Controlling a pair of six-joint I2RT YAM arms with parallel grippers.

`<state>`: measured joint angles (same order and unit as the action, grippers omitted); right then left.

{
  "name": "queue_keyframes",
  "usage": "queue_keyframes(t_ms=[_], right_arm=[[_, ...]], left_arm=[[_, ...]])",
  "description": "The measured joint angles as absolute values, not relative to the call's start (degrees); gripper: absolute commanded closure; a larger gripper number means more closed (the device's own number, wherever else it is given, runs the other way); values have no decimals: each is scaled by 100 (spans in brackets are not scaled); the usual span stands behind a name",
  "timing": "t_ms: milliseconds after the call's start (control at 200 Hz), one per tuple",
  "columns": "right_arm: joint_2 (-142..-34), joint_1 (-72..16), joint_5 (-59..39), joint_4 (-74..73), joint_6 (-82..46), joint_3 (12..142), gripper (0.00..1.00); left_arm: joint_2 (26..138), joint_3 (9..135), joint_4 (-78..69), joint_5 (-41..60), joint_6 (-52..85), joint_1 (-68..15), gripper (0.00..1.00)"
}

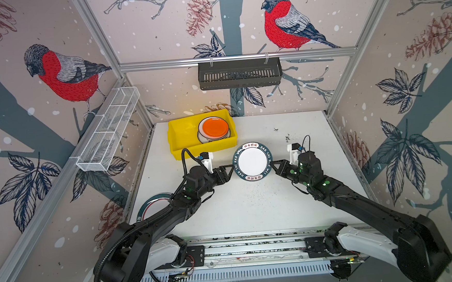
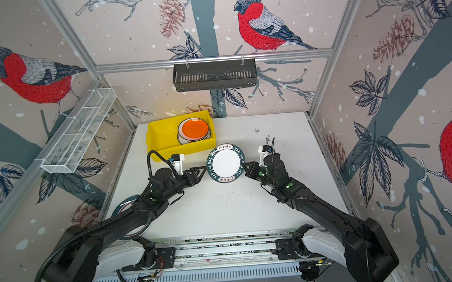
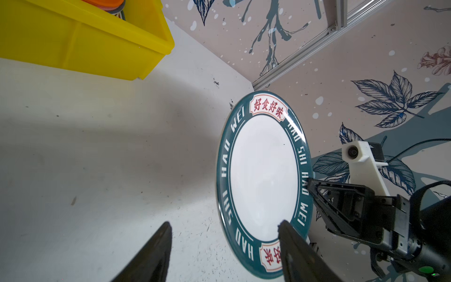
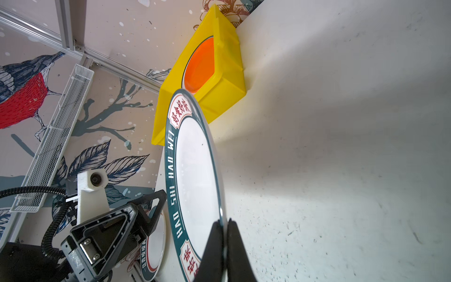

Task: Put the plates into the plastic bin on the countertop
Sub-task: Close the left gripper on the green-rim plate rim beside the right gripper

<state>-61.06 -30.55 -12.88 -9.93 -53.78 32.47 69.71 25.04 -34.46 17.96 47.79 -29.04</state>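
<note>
- near left: a spare plate (image 1: 153, 202) lies on the countertop (image 1: 250, 210), half hidden under the left arm.
- far left: plastic bin (image 1: 181, 128) holds a stack, orange plate (image 1: 215, 127) on top.
- left gripper (image 1: 230, 169): jaws apart, straddling the lettered plate (image 1: 252, 161) at its left rim, not clamped.
- lettered plate: looks lifted off the table, just near-right of the bin.
- right gripper (image 1: 275, 167): pinched tight on its right rim.
- step, i judge: a handover. next, the left jaws must close before the right lets go.

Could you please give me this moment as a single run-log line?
phase: handover | right gripper: shut on green-rimmed plate rim | left gripper: open, astride opposite rim | yellow bin: orange plate on top
</note>
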Motion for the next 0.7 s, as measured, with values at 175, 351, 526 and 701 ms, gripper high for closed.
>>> queue_keyframes(t_ms=[175,351,526,701], right_arm=[[-6016,-2991,-1393,-993,-5380,3247,98],[-5942,-2921,-1581,-1092,-5437,3153,98],[-5920,-2873,-1754,-1260,-5553,3089,98],[-5885,-2842,-1841,-1358,-5577,3089,98]], left_arm=[[7605,2613,-4270,2058,5081,-2961,45],[7966,2790,-4788,2191,5231,-3052,51],[8165,2873,-5026,2224,5321,-3129,59],[8261,2908,-5205,2226,5402,-3151,78]])
